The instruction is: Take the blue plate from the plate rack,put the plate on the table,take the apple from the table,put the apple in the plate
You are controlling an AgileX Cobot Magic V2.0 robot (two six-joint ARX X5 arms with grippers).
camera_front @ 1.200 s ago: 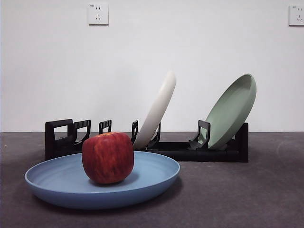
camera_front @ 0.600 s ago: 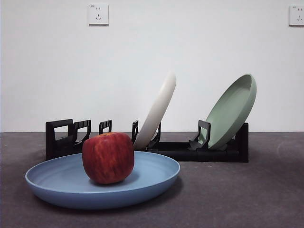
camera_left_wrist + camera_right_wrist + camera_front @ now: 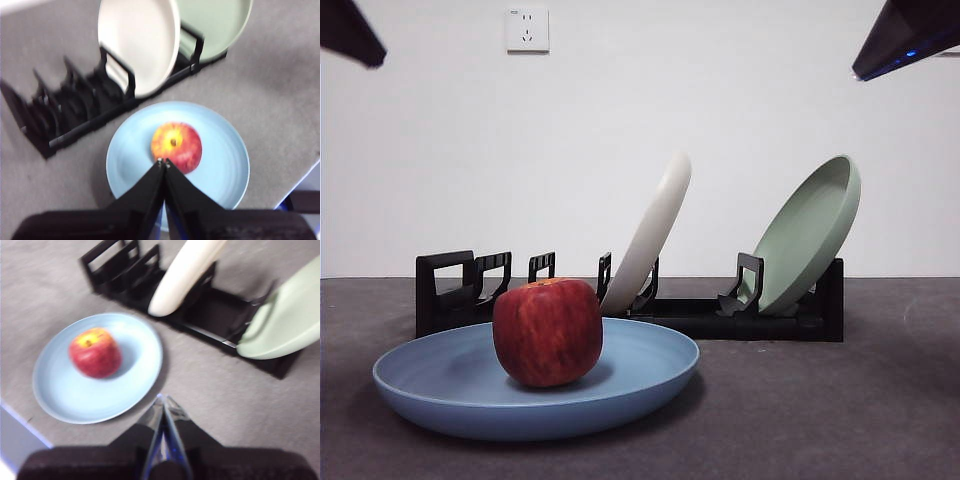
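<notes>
The apple point(image 3: 548, 333) sits in the blue plate point(image 3: 650, 375) on the table point(image 3: 820, 410), near of the plate rack point(image 3: 450, 290), while the left gripper point(image 3: 163, 162) and right gripper point(image 3: 162, 399), somewhat blurred, look closed and empty above.

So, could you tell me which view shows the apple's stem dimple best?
The left wrist view: it looks straight down on the apple, dimple centred. The right wrist view shows the dimple obliquely and blurred. The front view shows only the apple's side.
</notes>
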